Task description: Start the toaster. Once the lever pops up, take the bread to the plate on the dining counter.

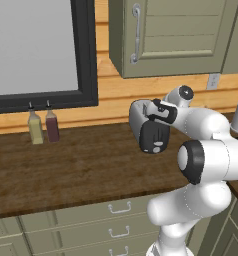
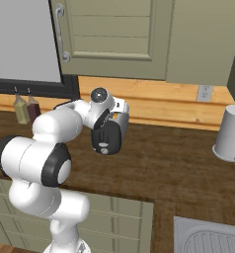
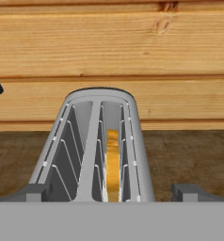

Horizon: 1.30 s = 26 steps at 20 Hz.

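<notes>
From the left base view, a dark wood counter (image 1: 66, 170) with grey-green drawers (image 1: 119, 207) runs under a black-framed window (image 1: 41, 50); two bottles (image 1: 43, 127) stand near the plank wall, and the toaster (image 1: 141, 120) sits behind the arm.

From the right base view, a white paper towel roll stands far right, a sink (image 2: 208, 237) below it.

In the hand view, the jaws (image 3: 112, 192) stand wide open and empty over the toaster, bread (image 3: 113, 164) in its right slot.
</notes>
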{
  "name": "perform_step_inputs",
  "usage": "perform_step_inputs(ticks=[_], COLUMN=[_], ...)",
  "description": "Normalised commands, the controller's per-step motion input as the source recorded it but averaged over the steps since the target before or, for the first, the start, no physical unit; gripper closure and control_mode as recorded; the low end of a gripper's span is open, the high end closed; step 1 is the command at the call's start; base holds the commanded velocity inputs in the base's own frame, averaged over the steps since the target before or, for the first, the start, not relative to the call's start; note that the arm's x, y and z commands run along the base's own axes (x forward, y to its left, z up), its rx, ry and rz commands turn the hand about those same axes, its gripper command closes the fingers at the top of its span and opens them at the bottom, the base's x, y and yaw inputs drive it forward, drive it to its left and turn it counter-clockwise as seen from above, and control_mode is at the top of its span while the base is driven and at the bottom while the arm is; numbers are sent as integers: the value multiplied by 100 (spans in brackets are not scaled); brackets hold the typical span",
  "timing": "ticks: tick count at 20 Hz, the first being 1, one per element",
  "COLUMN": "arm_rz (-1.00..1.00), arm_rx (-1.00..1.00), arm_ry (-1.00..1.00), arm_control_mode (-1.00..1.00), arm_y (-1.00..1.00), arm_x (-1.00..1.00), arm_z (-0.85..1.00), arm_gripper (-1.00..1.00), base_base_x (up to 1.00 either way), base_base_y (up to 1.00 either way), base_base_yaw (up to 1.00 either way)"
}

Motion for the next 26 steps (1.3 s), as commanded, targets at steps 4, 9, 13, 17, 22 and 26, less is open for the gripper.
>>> perform_step_inputs(ticks=[4,9,13,17,22,26], arm_rz=[0,0,0,0,0,0], arm_rx=[0,0,0,0,0,0], arm_ry=[0,0,0,0,0,0], arm_control_mode=[-100,-100,-100,-100,-100,-100], arm_y=[0,0,0,0,0,0], arm_x=[0,0,0,0,0,0], arm_z=[0,0,0,0,0,0], arm_gripper=[-100,-100,-100,-100,-100,-100], base_base_x=[0,0,0,0,0,0], base_base_y=[0,0,0,0,0,0], base_base_yaw=[0,0,0,0,0,0])
